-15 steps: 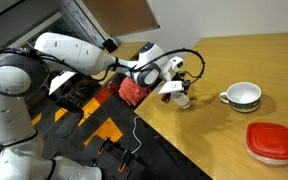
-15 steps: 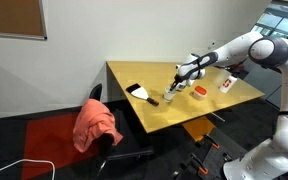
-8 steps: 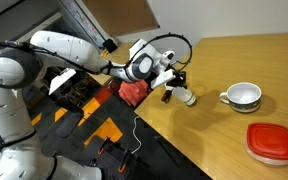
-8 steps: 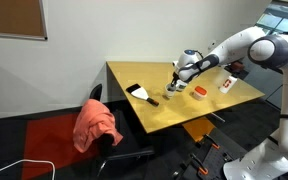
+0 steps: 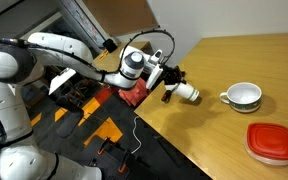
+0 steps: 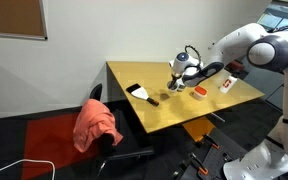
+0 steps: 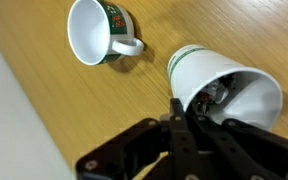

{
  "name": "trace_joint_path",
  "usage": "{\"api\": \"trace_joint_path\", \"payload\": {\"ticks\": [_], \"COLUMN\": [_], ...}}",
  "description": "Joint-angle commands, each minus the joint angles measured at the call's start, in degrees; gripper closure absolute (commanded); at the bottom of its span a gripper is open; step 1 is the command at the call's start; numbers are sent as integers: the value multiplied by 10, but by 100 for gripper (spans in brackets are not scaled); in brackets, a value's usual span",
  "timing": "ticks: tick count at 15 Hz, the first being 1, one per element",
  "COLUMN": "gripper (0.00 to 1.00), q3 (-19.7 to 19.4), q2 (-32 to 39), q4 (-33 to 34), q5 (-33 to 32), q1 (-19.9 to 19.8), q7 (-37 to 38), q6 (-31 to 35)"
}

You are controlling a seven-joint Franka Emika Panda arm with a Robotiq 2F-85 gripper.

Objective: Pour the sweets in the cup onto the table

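Gripper [image 5: 173,82] is clamped on the cup [image 5: 188,93], fingers pinching its rim, and the cup is tipped partway over above the table [image 5: 259,58], close to the table's left edge in an exterior view. Wrist cam looks straight into the mouth: sweets [image 7: 213,96] are inside, a small clump of pale and dark bits against the lower wall near the rim. None can be made out on the wood from these pics. Mug [image 5: 244,96] stands upright to the right of the cup, well apart, w/ its handle toward the cup. Red dish [image 5: 272,142] sits nearer the cam, right of the mug.
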Motion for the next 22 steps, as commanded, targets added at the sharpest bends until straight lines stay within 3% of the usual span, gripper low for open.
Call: {"api": "trace_joint_path", "payload": {"ticks": [1,7,10,11,16,17,19,22], "gripper": [99,99,99,99,99,99,99,99], "q3": [26,44,7,-28,-72,1,59,140], "q2": [-11,-10,-9,-4,-6,-28,-32,-32], "q4": [-2,-3,-4,-10,-36,-40,-56,-79], "q5": [-60,-70,-162,-187,-337,-398,-449,-472], "q1": [-21,-40,10,49,143,93,67,15], "q7": [45,57,161,199,384,425,475,512], "q6": [-13,-12,-30,-28,-111,-172,-256,-352]}}
